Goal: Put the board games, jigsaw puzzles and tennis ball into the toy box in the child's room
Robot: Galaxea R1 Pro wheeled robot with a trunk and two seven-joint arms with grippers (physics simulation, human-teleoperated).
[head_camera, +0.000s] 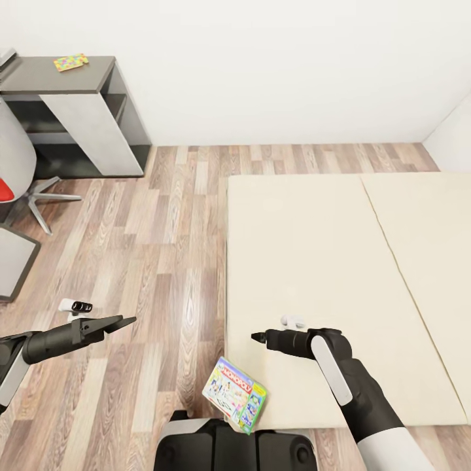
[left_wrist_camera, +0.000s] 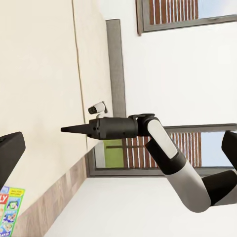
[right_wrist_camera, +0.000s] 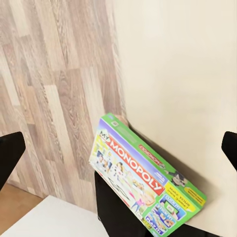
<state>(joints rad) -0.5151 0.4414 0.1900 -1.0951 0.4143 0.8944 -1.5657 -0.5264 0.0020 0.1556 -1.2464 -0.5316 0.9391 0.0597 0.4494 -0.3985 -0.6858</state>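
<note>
A Monopoly board game (head_camera: 235, 394) leans tilted at the near left corner of the cream bed (head_camera: 340, 275), resting on my dark base. Its purple, green and blue lid (right_wrist_camera: 143, 177) faces the right wrist camera, and one corner of the carton (left_wrist_camera: 10, 210) shows in the left wrist view. My right gripper (head_camera: 256, 337) hovers open over the bed's left edge, a little beyond the game and apart from it. Over the wood floor to the left, my left gripper (head_camera: 127, 320) is open and empty. A jigsaw puzzle (head_camera: 70, 62) lies on the table's dark grey shelf section (head_camera: 39, 78) at the far left.
A red-and-white swivel chair (head_camera: 16, 170) stands in front of the desk at the left edge. A strip of wood-plank floor (head_camera: 163, 229) runs between the desk and the bed. The white wall (head_camera: 275, 65) closes the room behind.
</note>
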